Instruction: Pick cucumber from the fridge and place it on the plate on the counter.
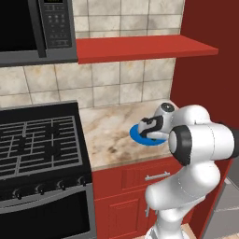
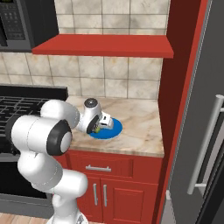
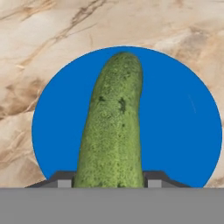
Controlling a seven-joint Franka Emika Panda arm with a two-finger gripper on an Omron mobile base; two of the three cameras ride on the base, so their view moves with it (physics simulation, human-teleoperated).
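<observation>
In the hand view the two dark finger tips (image 3: 64, 178) stand on either side of the cucumber (image 3: 114, 131), pressed against its flanks with no gap showing, so the gripper (image 3: 109, 180) is clamped on the cucumber at a narrow spread set by the vegetable's own width. The cucumber's long axis runs straight out from between the finger tips, along the line of the hand, with its rounded free end pointing away from the gripper and leaning slightly toward the right of that view. All of the visible cucumber lies over the blue plate (image 3: 183, 131); whether its far end touches the plate or hangs just above it cannot be told.

From the right base view the gripper (image 2: 97, 127) is tilted down over the plate (image 2: 113, 129), with a bit of green cucumber (image 2: 96, 128) showing at its tip. The plate sits on the beige marbled counter (image 2: 140, 127), above the red cabinets (image 2: 118, 188), with the dark fridge door (image 2: 205, 131) to the right.

In the left base view the hand (image 1: 151, 126) hangs over the near part of the plate (image 1: 138, 135), and the black gas stove (image 1: 39, 144) stands to the left of the counter (image 1: 109, 130).
</observation>
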